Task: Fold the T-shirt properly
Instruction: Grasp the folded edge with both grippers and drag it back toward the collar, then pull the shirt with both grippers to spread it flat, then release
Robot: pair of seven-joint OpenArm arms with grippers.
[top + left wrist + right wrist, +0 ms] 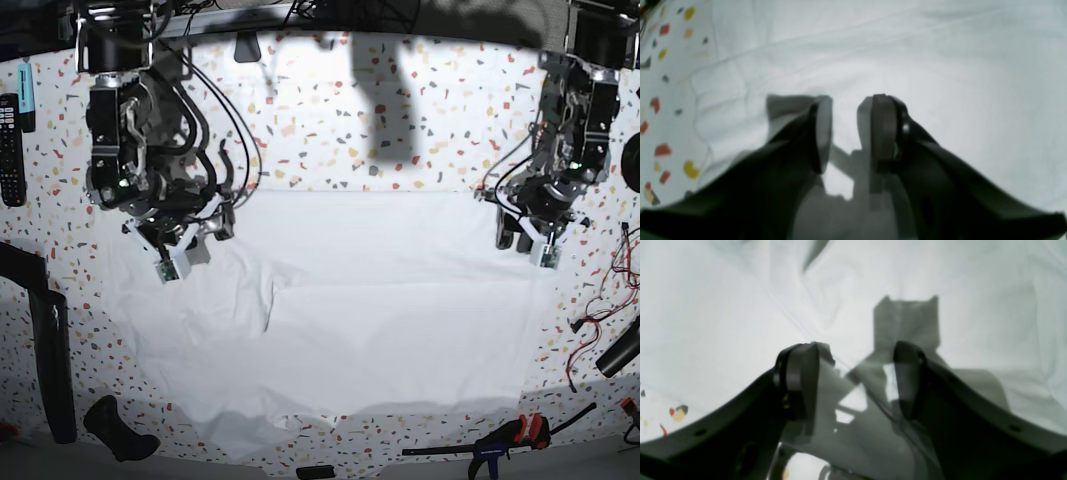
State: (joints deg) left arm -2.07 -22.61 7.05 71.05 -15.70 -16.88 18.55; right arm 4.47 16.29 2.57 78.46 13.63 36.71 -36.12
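Across the speckled terrazzo-patterned counter (400,120) lies the large plain white, wrinkled fabric T-shirt (380,310), spread mostly flat, its far edge running straight between my two arms and its near hem rumpled toward the front. One side panel looks already folded inward, judging by the crease line down the cloth, though I cannot be sure of it.

My left claw (845,133) hovers just above the shirt's far corner on its side, jaws parted narrowly with nothing between them; only white cloth and shadow show in the gap. My right claw (853,380) hangs over the opposite far corner, jaws set wider, also empty, with a wrinkled ridge of fabric ahead of it.

I judge this as the step of settling on the two far corners before a fold toward the near hem. Next I would need to lower both claws onto the cloth edge, pinch a single layer on each side, and lift evenly so the shirt does not skew.
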